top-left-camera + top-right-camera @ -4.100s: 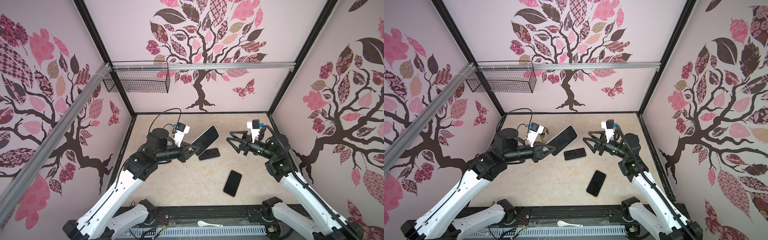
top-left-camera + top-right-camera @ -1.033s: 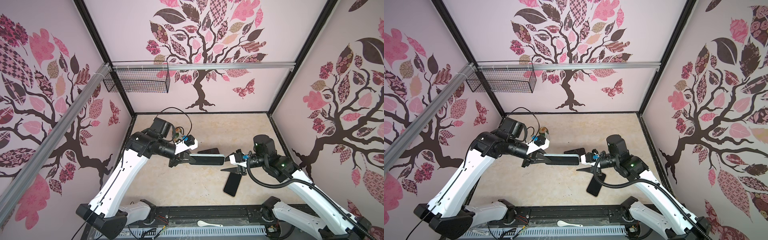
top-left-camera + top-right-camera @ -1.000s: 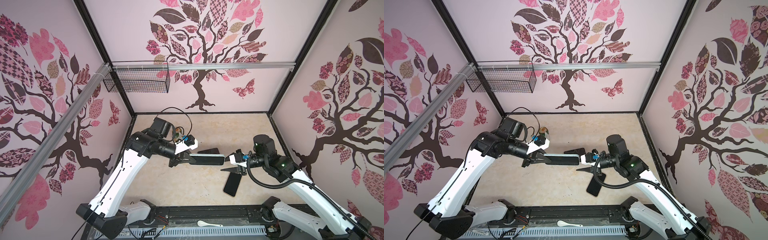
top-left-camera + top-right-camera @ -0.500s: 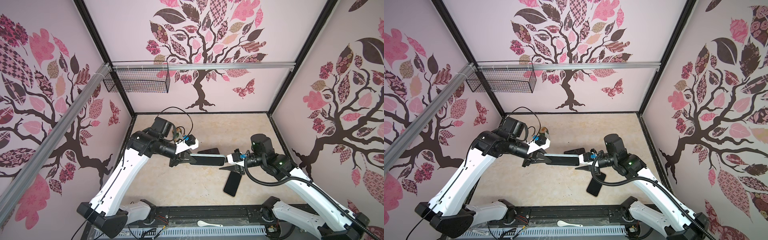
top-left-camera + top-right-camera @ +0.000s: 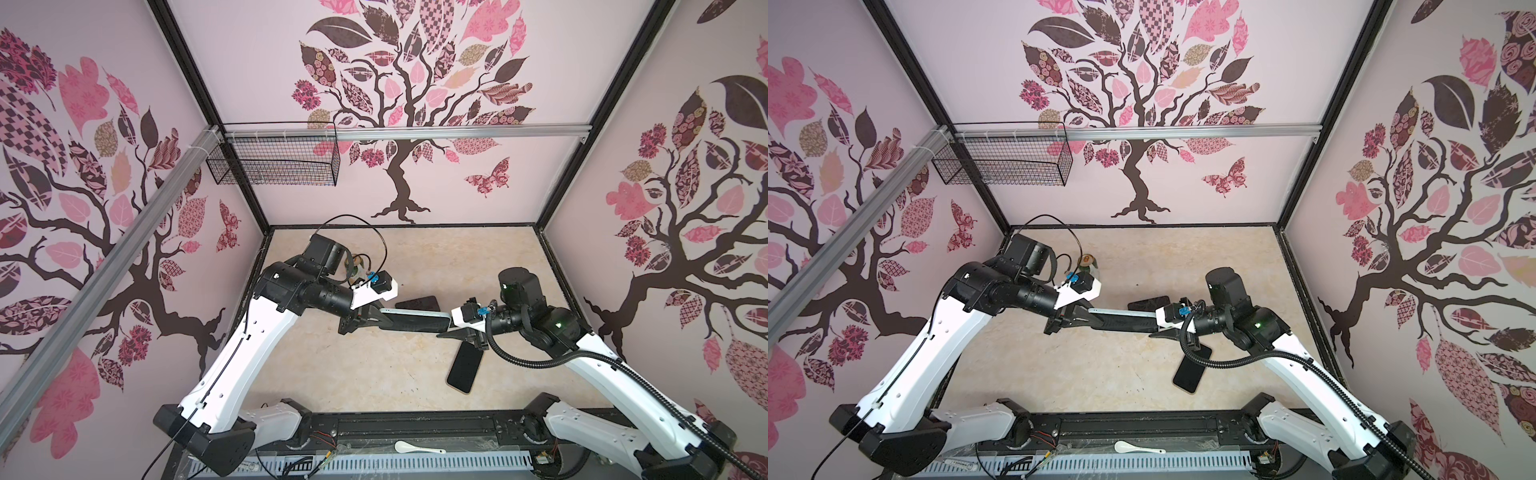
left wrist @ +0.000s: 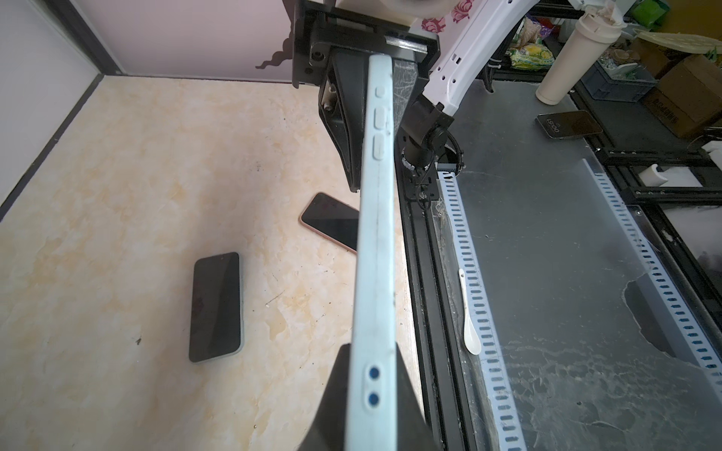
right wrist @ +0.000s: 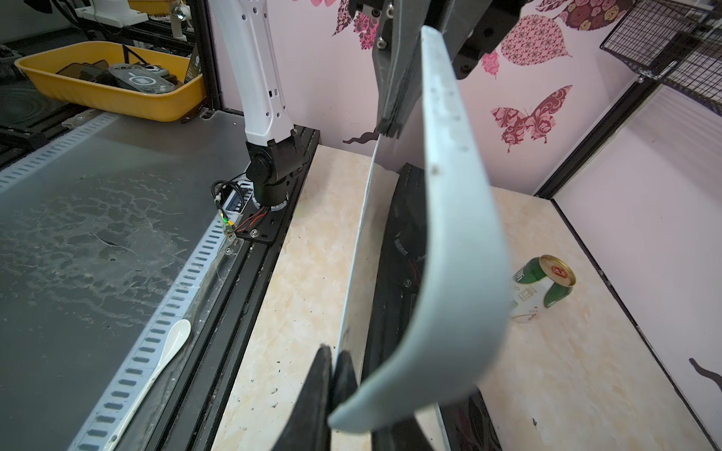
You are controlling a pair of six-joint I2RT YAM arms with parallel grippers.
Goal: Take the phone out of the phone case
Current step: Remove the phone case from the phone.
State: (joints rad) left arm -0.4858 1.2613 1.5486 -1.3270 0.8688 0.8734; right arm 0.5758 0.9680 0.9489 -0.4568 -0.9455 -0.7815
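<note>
A phone in a pale blue phone case (image 5: 415, 322) (image 5: 1125, 321) hangs edge-up above the floor, stretched level between my two arms. My left gripper (image 5: 374, 322) (image 6: 371, 371) is shut on one end, a black finger on each face of the case (image 6: 375, 234). My right gripper (image 5: 451, 330) (image 7: 351, 410) has closed on the other end. In the right wrist view the case's long side wall (image 7: 457, 234) bows away from the dark phone (image 7: 404, 242), leaving a gap between them.
Two more phones lie on the beige floor, one (image 5: 417, 302) behind the held one and one (image 5: 464, 365) under my right wrist. A dented green can (image 7: 543, 285) lies behind my left arm. A white spoon (image 5: 417, 448) rests on the front rail.
My right gripper's jaws have narrowed onto the case's end and the right wrist has come lower and nearer my base. The left gripper has turned and shifted a little, but its grip has stayed as it was.
</note>
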